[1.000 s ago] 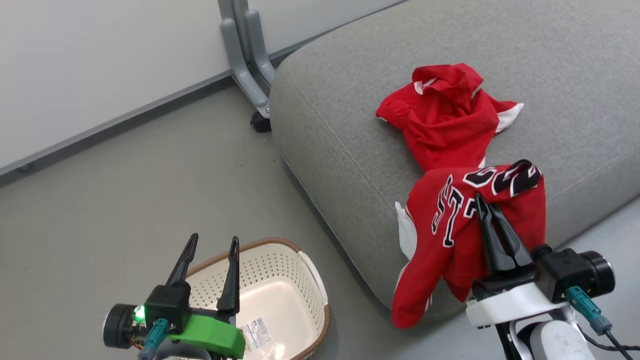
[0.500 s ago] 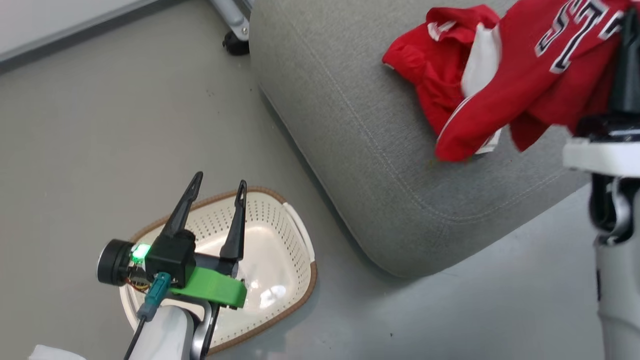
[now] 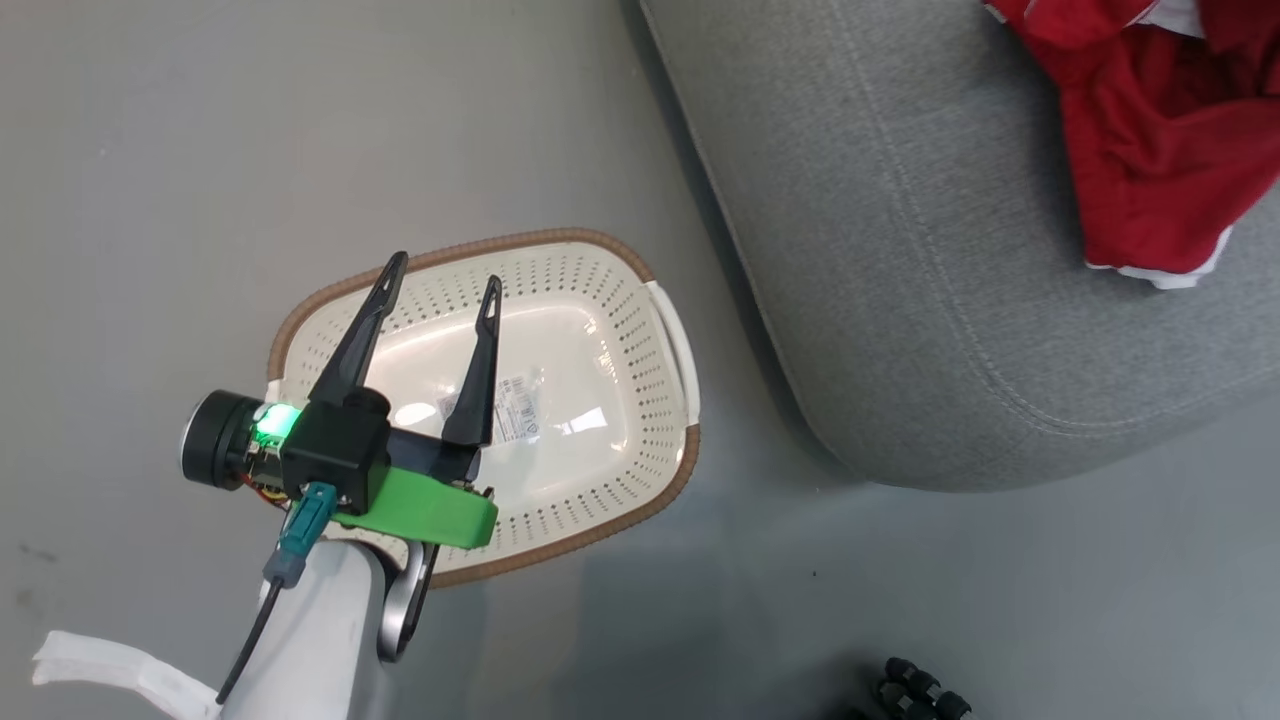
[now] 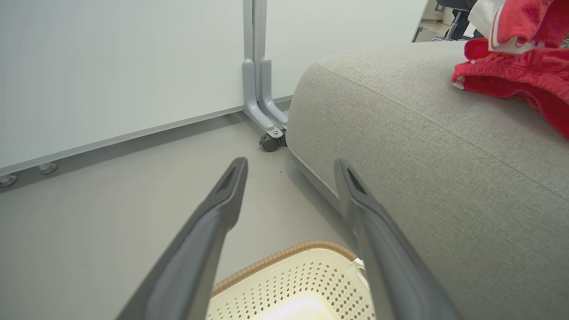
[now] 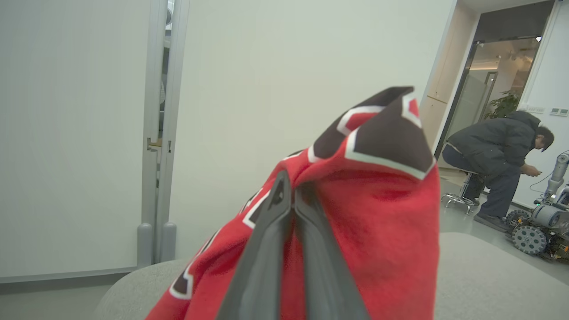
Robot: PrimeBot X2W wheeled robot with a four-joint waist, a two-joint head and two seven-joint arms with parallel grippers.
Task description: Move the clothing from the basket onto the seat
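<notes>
One jersey (image 5: 378, 213), clamped in our right pincer (image 5: 288, 189) above the seat (image 5: 489, 275), presumably awaits release. Our left pincer (image 3: 447, 268) gapes; the basket's (image 3: 560, 238) empty.

We count one basket (image 3: 580, 280), one seat (image 3: 900, 250), one jersey (image 5: 382, 213) and one pair of shorts (image 4: 520, 78). We also see one person (image 5: 489, 151).

It looked like a robotics lab, with white partitions (image 4: 111, 66) on castors and a person (image 5: 491, 155) bent towards a small wheeled robot (image 5: 533, 233).
</notes>
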